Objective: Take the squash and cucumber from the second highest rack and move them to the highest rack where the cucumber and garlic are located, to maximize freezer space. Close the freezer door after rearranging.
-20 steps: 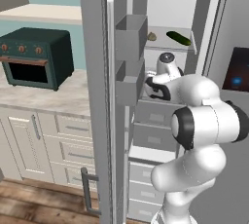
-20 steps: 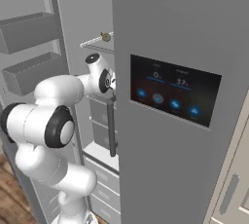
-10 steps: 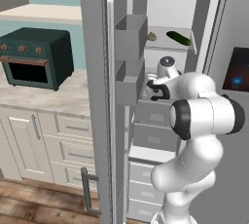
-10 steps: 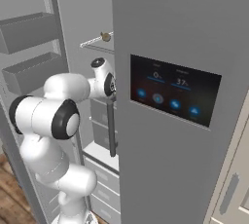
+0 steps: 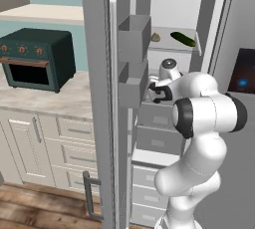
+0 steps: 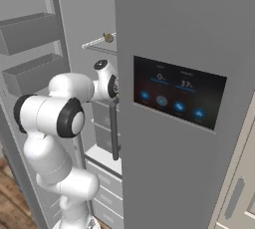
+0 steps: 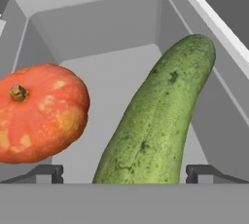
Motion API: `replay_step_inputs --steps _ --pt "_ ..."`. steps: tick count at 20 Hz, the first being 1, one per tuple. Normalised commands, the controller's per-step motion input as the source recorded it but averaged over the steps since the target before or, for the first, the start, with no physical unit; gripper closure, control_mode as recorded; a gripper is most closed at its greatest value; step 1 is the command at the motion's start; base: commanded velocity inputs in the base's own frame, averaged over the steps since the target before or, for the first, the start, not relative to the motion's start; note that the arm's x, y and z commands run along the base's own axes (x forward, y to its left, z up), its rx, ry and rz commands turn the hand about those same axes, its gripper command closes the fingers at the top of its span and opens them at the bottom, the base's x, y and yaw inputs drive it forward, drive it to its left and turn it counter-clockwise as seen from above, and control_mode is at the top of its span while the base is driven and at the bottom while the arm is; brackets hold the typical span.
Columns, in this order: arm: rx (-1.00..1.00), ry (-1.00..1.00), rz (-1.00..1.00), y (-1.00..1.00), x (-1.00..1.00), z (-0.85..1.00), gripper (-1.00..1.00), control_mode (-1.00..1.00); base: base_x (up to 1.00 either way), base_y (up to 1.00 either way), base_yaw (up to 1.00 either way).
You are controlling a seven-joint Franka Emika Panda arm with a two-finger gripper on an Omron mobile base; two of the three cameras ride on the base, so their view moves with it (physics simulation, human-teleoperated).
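In the hand view, my gripper (image 7: pixel 125 174) is open inside the freezer (image 5: pixel 214 14), low over the second highest rack (image 7: pixel 112 72). The near end of a long green cucumber (image 7: pixel 160 121) lies between my fingertips (image 7: pixel 46 173); they stand wide and do not touch it. An orange-red squash (image 7: pixel 41 113) sits to its left. Above, the highest rack (image 5: pixel 167 45) carries the garlic (image 5: pixel 155 37) and a dark green cucumber (image 5: pixel 183 39). The garlic (image 6: pixel 107 37) also shows at the shelf's rim. The freezer door (image 5: pixel 124 123) stands open on the left, its grey bins beside my arm.
The fridge door with the blue-lit panel (image 6: pixel 179 93) closes off the right side. Grey drawers (image 5: pixel 159 141) sit below the shelves. A dark green oven (image 5: pixel 35 58) stands on the counter (image 5: pixel 60 98) left of the freezer door, with white cabinet drawers beneath.
The arm has pushed a little deeper into the freezer and its elbow has swung up and across. The jaws have stayed wide.
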Motion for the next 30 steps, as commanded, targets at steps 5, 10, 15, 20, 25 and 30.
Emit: replay_step_inputs --steps 5,10,15,20,25,30 --pt "0.0 0.0 0.0 -0.01 0.0 -0.27 1.0 -1.0 0.0 0.0 0.0" --pt "0.0 -0.01 0.0 0.0 0.0 -0.23 1.0 -1.0 0.0 0.0 0.0" --pt "0.0 -0.1 0.01 0.0 -0.06 -0.05 1.0 -1.0 0.0 0.0 0.0" --pt "0.0 -0.01 0.06 0.2 -0.38 0.23 1.0 -1.0 0.0 0.0 0.0" --pt "0.0 0.0 0.05 0.22 -0.43 0.55 1.0 -1.0 0.0 0.0 0.0" --pt "0.0 -0.01 0.22 0.01 -0.56 0.25 1.0 -1.0 0.0 0.0 0.0"
